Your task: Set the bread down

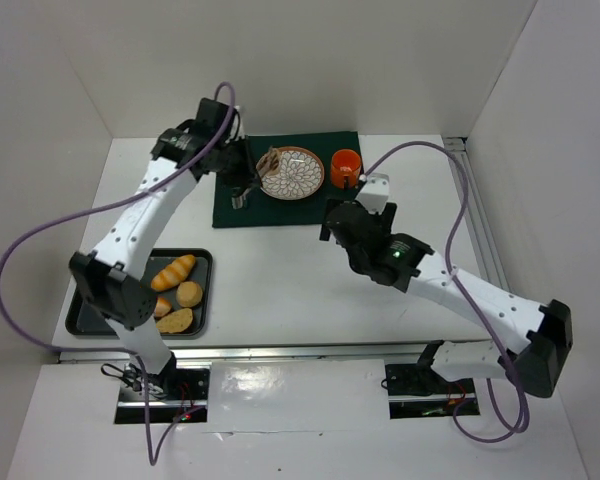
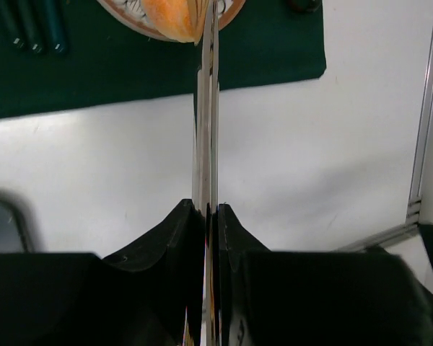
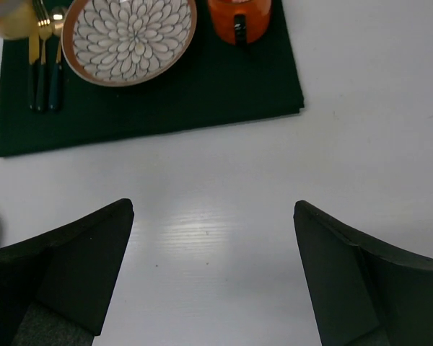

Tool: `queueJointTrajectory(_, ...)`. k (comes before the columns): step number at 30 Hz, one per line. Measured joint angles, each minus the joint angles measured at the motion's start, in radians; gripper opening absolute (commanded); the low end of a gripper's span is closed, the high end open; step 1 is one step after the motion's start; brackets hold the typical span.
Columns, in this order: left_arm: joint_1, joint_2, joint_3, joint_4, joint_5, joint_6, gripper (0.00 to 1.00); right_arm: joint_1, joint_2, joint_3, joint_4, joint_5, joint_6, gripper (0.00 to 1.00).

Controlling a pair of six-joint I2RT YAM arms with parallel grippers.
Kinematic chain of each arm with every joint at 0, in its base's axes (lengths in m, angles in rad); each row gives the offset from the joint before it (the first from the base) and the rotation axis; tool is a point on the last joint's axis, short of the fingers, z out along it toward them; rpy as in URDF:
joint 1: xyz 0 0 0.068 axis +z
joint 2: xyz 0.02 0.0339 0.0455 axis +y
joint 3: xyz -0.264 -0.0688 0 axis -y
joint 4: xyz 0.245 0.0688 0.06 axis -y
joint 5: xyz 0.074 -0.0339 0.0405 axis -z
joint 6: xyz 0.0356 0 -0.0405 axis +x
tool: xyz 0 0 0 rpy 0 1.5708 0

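Observation:
My left gripper (image 2: 211, 209) is shut on a pair of metal tongs (image 2: 206, 130), seen edge-on with both blades pressed together. At the tongs' far tip an orange-brown piece of bread (image 2: 175, 18) is pinched over the left part of the patterned plate (image 1: 300, 175). From above, the left gripper (image 1: 242, 183) is over the green placemat (image 1: 280, 215), with the bread (image 1: 270, 161) at the plate's left rim. The right gripper (image 3: 213, 216) is open with nothing in it, above bare white table in front of the placemat (image 3: 166, 108).
A dark tray (image 1: 202, 262) at the near left holds four more breads (image 1: 173, 271). An orange cup (image 1: 345, 166) stands right of the plate. Cutlery (image 3: 43, 72) lies on the mat left of the plate (image 3: 130, 36). White walls enclose the table.

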Motion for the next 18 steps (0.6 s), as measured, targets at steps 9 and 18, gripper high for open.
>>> queueJointTrajectory(9, -0.03, 0.327, 0.167, 0.119, 0.003, 0.023, 0.12, -0.046, -0.048, 0.006, -0.104, 0.047, 0.043, 0.99)
queueJointTrajectory(18, -0.058, 0.455, 0.175, 0.158, 0.017, 0.031, 0.51, -0.053, -0.034, 0.006, -0.131, 0.03, 0.047, 0.99)
